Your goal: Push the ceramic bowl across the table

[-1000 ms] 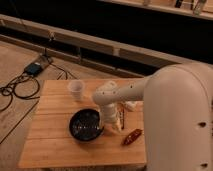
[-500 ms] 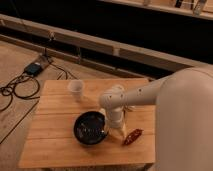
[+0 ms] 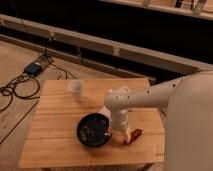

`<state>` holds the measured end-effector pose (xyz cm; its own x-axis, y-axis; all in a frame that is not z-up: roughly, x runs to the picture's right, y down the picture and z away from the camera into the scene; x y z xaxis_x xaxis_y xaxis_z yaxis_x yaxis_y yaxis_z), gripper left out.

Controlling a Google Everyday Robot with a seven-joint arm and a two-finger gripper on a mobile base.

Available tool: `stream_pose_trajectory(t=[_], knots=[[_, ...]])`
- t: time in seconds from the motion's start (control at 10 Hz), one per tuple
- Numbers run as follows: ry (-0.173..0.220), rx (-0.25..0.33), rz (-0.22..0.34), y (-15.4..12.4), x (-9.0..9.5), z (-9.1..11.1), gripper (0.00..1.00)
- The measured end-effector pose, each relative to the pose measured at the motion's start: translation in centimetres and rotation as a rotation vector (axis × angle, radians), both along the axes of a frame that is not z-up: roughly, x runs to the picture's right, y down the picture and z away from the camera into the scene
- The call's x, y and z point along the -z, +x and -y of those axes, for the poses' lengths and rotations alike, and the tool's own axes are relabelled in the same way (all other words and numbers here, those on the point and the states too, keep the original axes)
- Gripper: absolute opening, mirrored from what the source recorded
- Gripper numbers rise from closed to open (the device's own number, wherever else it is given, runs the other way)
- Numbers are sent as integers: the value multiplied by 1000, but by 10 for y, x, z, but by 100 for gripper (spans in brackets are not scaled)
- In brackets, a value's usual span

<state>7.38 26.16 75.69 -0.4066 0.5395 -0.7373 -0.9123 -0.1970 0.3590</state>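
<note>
The ceramic bowl (image 3: 93,131), black, round and shallow with a glossy speckled inside, sits on the light-brown plank table (image 3: 55,120), near the front middle. My gripper (image 3: 115,133) hangs down from the white arm and is right at the bowl's right rim, seemingly touching it. The arm's white wrist (image 3: 118,102) stands just above and behind the bowl.
A small white cup (image 3: 76,89) stands upright at the back left of the table. A small red-brown object (image 3: 134,136) lies just right of the gripper, near the front edge. Black cables and a blue device (image 3: 34,68) lie on the floor to the left.
My gripper has moved toward the table's front edge. The bowl has slid a little to the right and toward the front. The cup has not moved.
</note>
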Motion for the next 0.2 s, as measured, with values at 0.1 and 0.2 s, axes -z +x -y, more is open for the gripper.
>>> stream_pose_trajectory(t=[0.1, 0.2], knots=[[1, 0, 1, -1, 0, 0, 65], [1, 3, 4, -3, 0, 1, 65]])
